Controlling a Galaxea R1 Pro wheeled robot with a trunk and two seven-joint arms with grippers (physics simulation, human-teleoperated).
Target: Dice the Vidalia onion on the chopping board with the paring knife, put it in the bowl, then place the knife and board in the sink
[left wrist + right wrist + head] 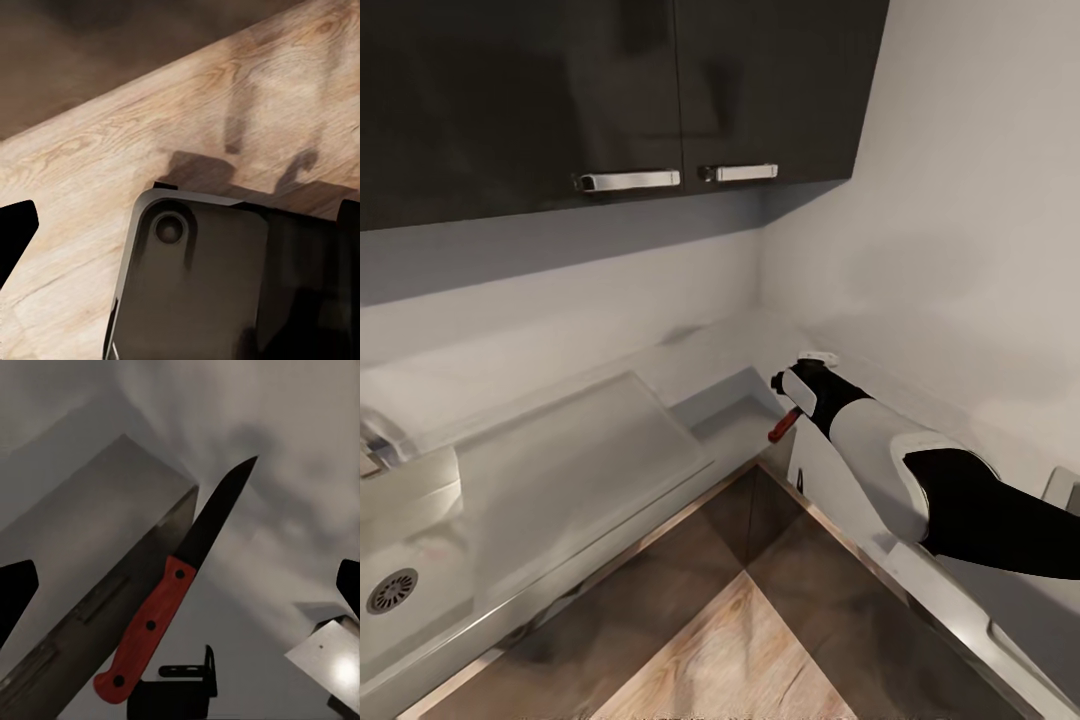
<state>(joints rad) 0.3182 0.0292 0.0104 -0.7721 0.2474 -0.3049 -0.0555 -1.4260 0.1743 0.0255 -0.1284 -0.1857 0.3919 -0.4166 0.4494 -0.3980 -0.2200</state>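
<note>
A grey L-shaped countertop (pixel 570 440) runs below dark glossy wall cabinets (pixel 610 90) with two bright metal handles. At the head view's lower left sits the steel sink (pixel 420 540), a rectangular basin with a round drain (pixel 392 590) and a flat, faintly ribbed drainboard beside it. No onion can be made out in the basin.

The right arm, white and black, reaches into the counter's inner corner. Its gripper (pixel 797 397) hangs just above the knife (pixel 784 426), of which a red handle shows in the head view. In the right wrist view the knife (pixel 176 585) lies flat on smooth grey worktop: a dark, narrow, pointed blade and a red handle with three dark rivets, its blade beside the drainboard's metal edge. The two black fingertips stand wide apart at the picture's sides, and the knife lies free between them, not held.

The left wrist view looks down on pale, grained wooden floor (pixel 112 165) and a dark, rounded part of the robot; whether that gripper is wide or narrow cannot be told.

As a judgement, the task appears to be at the knife step. Taking hold of the knife is not yet done, and from these pictures it cannot be told whether the dicing has happened. Putting knife and board into the sink remains.
</note>
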